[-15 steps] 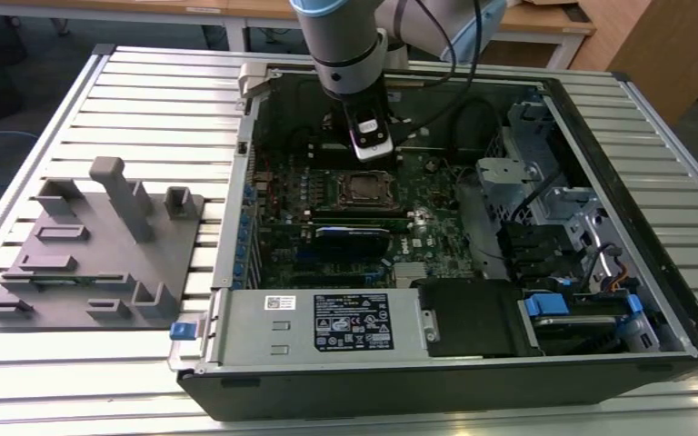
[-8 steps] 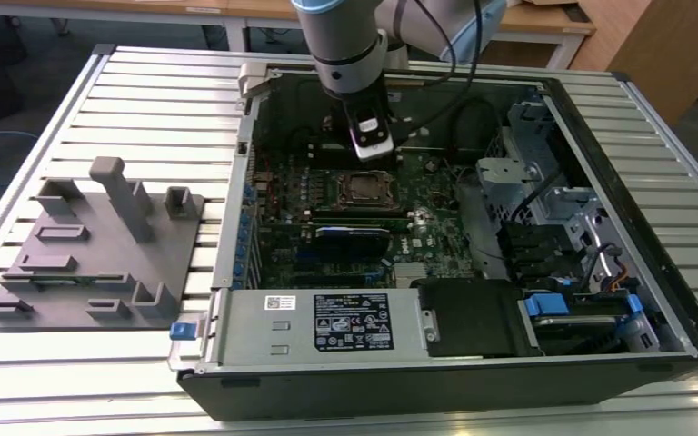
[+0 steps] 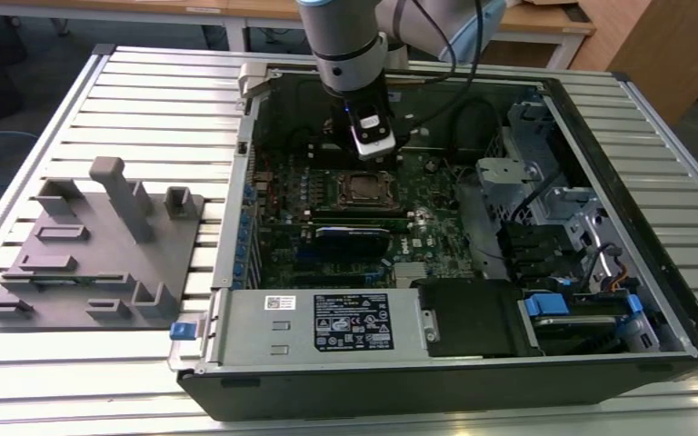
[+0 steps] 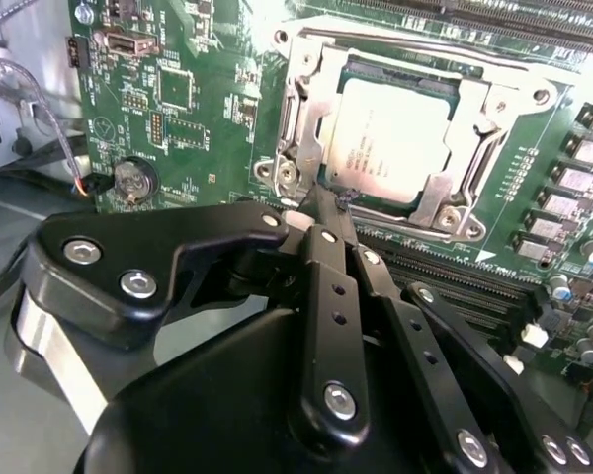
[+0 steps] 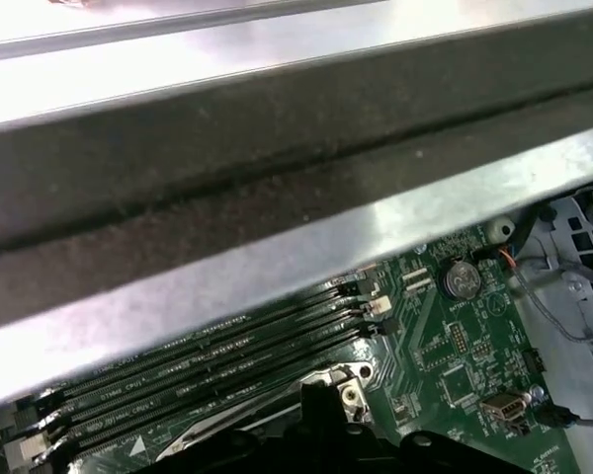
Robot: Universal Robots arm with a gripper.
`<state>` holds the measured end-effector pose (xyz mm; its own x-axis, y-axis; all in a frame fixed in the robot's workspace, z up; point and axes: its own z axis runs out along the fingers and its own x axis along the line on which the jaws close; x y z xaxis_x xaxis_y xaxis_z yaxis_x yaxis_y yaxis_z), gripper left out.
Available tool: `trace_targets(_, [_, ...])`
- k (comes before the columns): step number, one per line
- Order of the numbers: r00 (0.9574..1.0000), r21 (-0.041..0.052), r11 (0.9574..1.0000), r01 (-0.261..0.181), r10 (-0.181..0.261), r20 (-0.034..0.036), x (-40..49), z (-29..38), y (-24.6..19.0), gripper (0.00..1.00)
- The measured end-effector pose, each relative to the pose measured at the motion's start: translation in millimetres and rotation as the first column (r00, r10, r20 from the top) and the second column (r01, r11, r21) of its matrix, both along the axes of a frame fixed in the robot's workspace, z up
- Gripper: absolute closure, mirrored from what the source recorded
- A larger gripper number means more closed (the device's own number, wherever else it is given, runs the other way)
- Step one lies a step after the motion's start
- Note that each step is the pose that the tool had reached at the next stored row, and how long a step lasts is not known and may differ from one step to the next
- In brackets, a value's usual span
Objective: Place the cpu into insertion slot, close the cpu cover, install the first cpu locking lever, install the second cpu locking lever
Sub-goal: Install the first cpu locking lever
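Inside the open computer case (image 3: 446, 386), upper middle of the exterior view, the tool (image 3: 373, 153) hangs just above the insertion slot (image 3: 362, 188). In the second wrist view its fingers are drawn together, tips right at the near corner of the cpu cover (image 4: 477, 148). I cannot tell whether they pinch anything. The cpu (image 4: 393, 138) sits seated under that cover, just beyond the tips. In the first wrist view, memory slots (image 5: 227, 360) run alongside the socket's corner.

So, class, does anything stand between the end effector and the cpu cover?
Nothing visible does. In the second wrist view the end effector has its tip right at the edge of the cpu cover, which lies flat over the cpu, with no cable or part between them.
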<state>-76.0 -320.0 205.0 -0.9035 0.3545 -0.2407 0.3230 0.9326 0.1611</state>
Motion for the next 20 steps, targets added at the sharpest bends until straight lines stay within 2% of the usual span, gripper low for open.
trace_targets(4, [1.0,-0.0034,1.0,0.0,0.0,-0.0002,0.0,0.1,0.0,0.89])
trace_targets(5, [1.0,-0.0054,1.0,0.0,0.0,-0.0001,0.0,0.0,0.1,0.89])
trace_targets(6, [1.0,-0.0121,0.9999,0.0,0.0,-0.0017,0.0,0.0,0.1,0.89])
trace_targets(8, [0.9999,-0.0307,0.9995,0.0,0.0,-0.0128,0.0,-0.4,0.0,0.89])
trace_targets(10, [0.9996,-0.0461,0.9989,-0.001,0.0,-0.0282,0.1,-0.7,0.0,0.89])
trace_targets(12, [0.9988,-0.0588,0.9983,-0.002,-0.001,-0.0493,0.2,-1.0,0.0,0.89])
trace_targets(14, [0.9972,-0.0684,0.9977,-0.004,-0.002,-0.0746,0.4,-1.4,0.0,0.89])
trace_targets(15, [0.9967,-0.07,0.9975,-0.004,-0.002,-0.081,0.5,-1.4,0.0,0.89])
trace_targets(20, [0.9963,-0.0703,0.9975,-0.004,-0.002,-0.0859,0.4,-1.3,0.0,0.89])
